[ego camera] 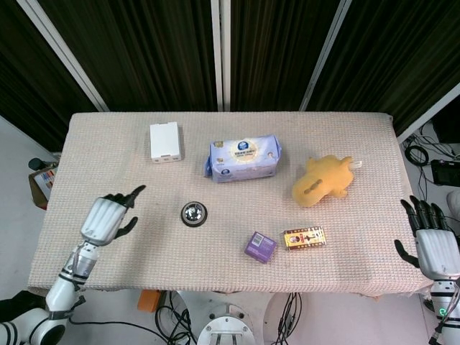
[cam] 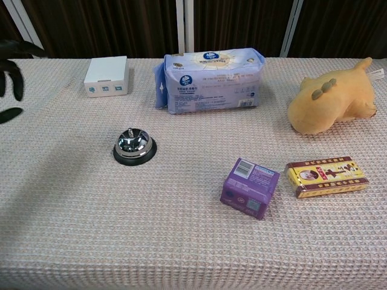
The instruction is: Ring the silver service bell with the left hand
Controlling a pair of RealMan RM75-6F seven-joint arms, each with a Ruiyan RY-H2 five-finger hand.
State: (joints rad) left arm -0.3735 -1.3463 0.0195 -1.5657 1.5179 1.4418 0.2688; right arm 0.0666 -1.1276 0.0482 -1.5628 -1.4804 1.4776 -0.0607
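Two robot hands show here, and neither holds anything. The left robot hand hangs over the left part of the surface, well apart from the bell, its fingers spread with one stretched out toward the far side. That pose fits a poke at the bell's button rather than a grasp, yet the gap to the bell is wide, so no contact is being made now. The right robot hand sits off the right edge of the surface, fingers apart, clear of the work as the task calls only for the left.

The bell stands upright on its dark base, alone in the left-middle, with the white box and the tissue pack behind it, and the purple box, yellow box and plush toy off to its right.

In the chest view only dark fingertips of the left robot hand reach in at the left border; the rest is cut off. The right robot hand is absent from that view. Whether the bell has sounded cannot be told.
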